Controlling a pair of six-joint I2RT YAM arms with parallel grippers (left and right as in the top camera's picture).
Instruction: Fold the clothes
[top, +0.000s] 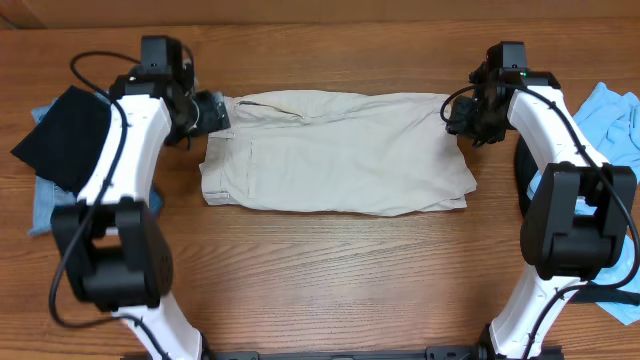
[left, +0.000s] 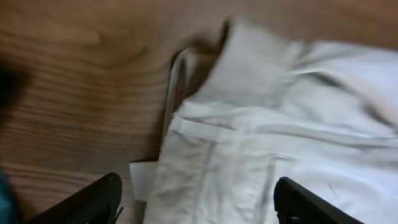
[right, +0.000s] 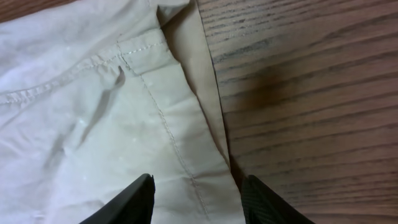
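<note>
Surface (top: 330, 270): brown wood grain, bare along the near strip between the two arm bases.

Left side, near to far: blue cloth (top: 42, 212) at the edge, partly hidden by the left arm (top: 110, 190); black cloth (top: 62, 132) lying on top of it, one corner pointing outward. Both sit well apart from the shorts, with the arm between.

Right side: light blue cloth (top: 612, 112) crumpled at the edge, behind the right arm (top: 560, 170), also apart from the shorts.

Beige shorts (top: 335, 150): middle of the surface, spread lengthwise from left to right between the two arms. Mostly flat, with light wrinkles; near edge fairly straight, far edge slightly wavy. Waistband end towards the left, hem end towards the right.

Left fingers (left: 87, 202): black, spread wide apart, holding nothing, hovering above the left end of the shorts. The left wrist view is blurred; a folded band and a loose strap-like strip show at the cloth edge, bare wood beside them.

Right fingers (right: 134, 199): black, likewise parted and empty, poised over the far right corner. Below them a stitched hem, a seam running down the cloth, and a lower layer peeking out along the edge against the wood.

Far strip of the surface: bare wood behind the shorts
</note>
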